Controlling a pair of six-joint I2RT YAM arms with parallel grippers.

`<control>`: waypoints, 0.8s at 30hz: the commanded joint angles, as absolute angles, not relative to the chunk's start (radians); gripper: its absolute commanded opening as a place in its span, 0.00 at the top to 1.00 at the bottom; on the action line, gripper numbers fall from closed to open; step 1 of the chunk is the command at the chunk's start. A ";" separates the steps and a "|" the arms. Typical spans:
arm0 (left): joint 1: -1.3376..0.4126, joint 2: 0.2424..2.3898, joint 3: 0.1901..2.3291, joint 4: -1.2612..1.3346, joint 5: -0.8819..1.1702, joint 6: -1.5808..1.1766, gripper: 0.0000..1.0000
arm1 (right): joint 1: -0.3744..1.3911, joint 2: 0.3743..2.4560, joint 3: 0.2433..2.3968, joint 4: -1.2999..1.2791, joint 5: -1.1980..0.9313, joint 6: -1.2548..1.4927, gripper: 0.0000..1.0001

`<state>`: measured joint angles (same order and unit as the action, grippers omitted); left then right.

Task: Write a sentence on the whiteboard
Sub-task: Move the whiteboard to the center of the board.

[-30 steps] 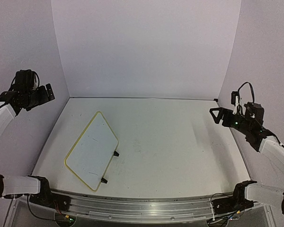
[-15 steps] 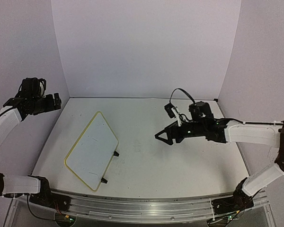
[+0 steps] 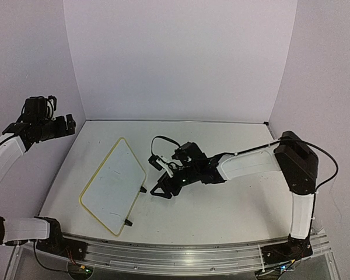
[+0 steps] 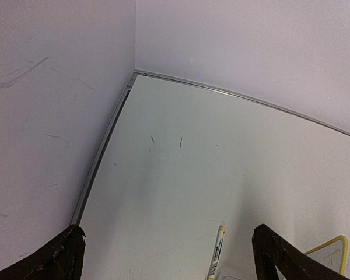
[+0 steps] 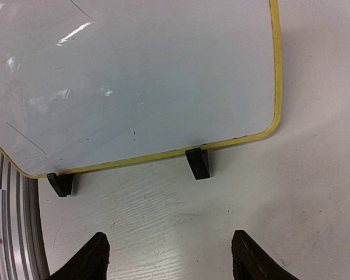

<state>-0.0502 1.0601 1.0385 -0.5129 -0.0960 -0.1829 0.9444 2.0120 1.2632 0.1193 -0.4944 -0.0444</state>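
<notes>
Whiteboard (image 3: 113, 185) lies flat on the surface (image 3: 221, 175), left of centre, skewed, with its two black clip feet (image 5: 197, 163) on the edge facing the right arm. Right pincer (image 3: 161, 189) sits low just beside that edge, near the farther foot; whether it touches is unclear from the top view. In the right wrist view its two fingertips (image 5: 88, 258) stand apart with only bare surface between them, so it is open and grips nothing. That view crops the board at the top and left, and glare patches cover part of it. Faint strokes (image 5: 24, 138) on the board are too thin to read as words. A strip of metal rail (image 5: 14, 233) shows at the left edge. Left pincer (image 3: 66, 125) is up by the left wall, well apart from the board, its fingers (image 4: 61, 259) spread wide with nothing between them. A marker (image 4: 216, 256) lies on the surface below it, lower end cut off by the frame; it can't be picked out in the top view. Only a yellow corner of the board's rim shows in the left wrist view.
</notes>
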 commanded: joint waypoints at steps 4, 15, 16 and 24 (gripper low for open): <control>-0.044 1.053 1.044 -0.485 -0.062 -0.167 0.01 | 0.966 2.128 1.378 0.138 -0.471 -0.117 0.41; -0.044 1.050 1.044 -0.483 -0.049 -0.171 0.01 | 0.988 2.264 1.489 0.135 -0.434 -0.144 0.49; -0.044 1.050 1.043 -0.483 -0.048 -0.171 0.01 | 0.992 2.272 1.497 0.133 -0.431 -0.147 0.49; -0.044 1.053 1.045 -0.486 -0.038 -0.173 0.01 | 1.001 2.334 1.559 0.130 -0.407 -0.161 0.53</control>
